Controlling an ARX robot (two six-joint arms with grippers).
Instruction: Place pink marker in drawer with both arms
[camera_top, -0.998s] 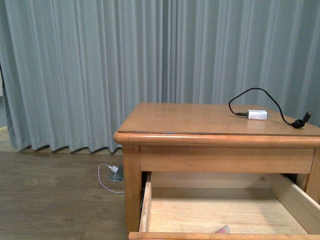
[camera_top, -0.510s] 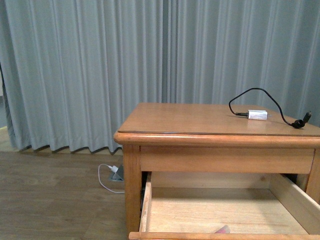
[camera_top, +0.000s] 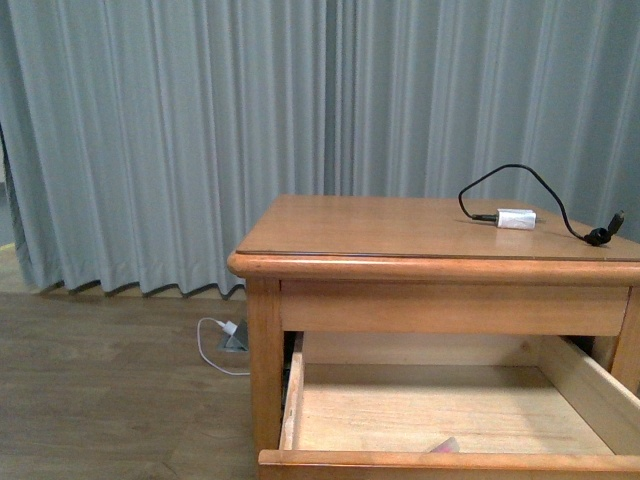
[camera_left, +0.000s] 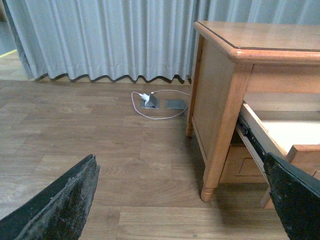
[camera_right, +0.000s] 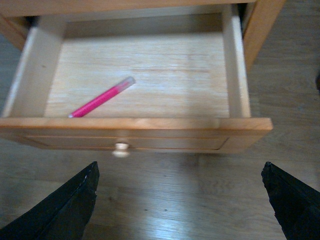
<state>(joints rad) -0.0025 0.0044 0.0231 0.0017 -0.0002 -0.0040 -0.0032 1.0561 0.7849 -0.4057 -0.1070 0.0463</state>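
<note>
The pink marker (camera_right: 102, 97) lies slantwise on the pale floor of the open drawer (camera_right: 150, 131), near its front left corner. In the front view only the pink marker's tip (camera_top: 445, 444) peeks over the drawer's front rim (camera_top: 400, 461). My right gripper (camera_right: 180, 167) hangs open over the wooden floor just in front of the drawer's round knob (camera_right: 120, 149), holding nothing. My left gripper (camera_left: 181, 160) is open and empty too, off the table's left side, level with the drawer's side rail (camera_left: 252, 137). Neither arm shows in the front view.
A white adapter with a black cable (camera_top: 517, 218) lies on the tabletop (camera_top: 380, 235) at the back right. A floor socket with a white cable (camera_left: 150, 101) sits by the grey curtain (camera_top: 200, 130). The table's front leg (camera_left: 220, 135) stands near my left gripper.
The front view has shifted a little, so the table and drawer sit slightly higher in the picture and more of the drawer's front rim shows. The marker has stayed in the drawer.
</note>
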